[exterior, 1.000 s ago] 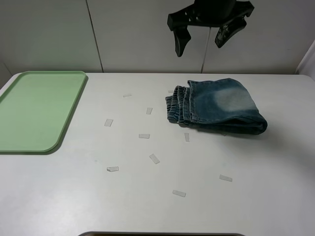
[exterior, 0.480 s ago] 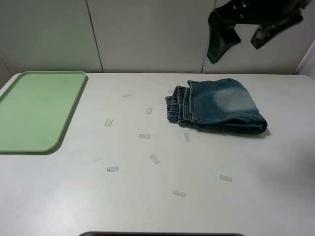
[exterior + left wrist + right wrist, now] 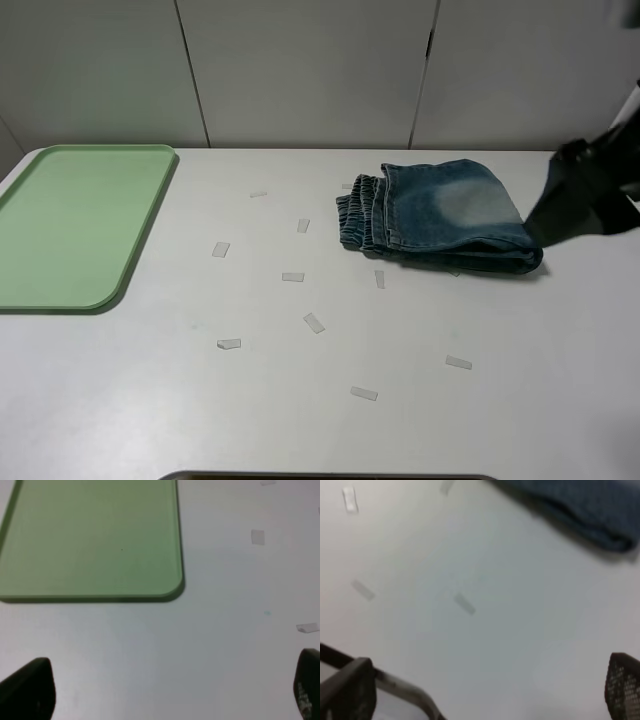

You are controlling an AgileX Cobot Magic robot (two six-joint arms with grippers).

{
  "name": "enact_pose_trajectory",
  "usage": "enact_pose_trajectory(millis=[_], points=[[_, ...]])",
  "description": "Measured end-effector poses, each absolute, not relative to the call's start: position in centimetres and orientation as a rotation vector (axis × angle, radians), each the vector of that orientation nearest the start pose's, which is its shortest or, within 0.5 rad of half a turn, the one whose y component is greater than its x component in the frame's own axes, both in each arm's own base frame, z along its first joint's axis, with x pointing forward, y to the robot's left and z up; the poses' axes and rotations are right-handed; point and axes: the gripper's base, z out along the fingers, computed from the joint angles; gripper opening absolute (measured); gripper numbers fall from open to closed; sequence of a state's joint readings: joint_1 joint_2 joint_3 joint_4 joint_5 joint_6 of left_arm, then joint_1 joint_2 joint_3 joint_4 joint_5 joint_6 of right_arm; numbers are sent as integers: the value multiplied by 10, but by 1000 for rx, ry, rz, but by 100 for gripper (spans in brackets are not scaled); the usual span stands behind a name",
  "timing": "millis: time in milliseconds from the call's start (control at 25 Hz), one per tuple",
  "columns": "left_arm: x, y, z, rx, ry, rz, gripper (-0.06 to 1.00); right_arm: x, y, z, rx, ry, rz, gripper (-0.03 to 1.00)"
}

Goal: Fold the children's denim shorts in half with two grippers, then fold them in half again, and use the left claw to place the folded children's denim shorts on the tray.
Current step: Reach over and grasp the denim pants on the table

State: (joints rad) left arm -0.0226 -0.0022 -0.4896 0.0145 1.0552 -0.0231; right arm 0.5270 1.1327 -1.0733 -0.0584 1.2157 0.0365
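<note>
Nothing written could be read in any of the three views: no label, brand, number or sign. The small pale strips scattered across the middle of the table looked blank from where I stood. The denim shorts at centre right and the green tray at the left edge carried no mark I could make out.

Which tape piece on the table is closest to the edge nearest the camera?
The tape piece at centre front, well in front of the shorts; all other pieces lie farther back.
</note>
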Motion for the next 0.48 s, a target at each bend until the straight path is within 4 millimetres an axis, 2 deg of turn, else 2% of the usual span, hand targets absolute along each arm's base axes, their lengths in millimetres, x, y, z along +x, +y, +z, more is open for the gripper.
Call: enact_pose_trajectory(millis=[320, 480], points=[[-4, 1, 275, -1, 2047, -11, 94, 120, 64, 309, -567, 2709, 98, 69], [-4, 1, 275, -1, 2047, -11, 94, 108, 52, 299, -485, 2730, 104, 69]])
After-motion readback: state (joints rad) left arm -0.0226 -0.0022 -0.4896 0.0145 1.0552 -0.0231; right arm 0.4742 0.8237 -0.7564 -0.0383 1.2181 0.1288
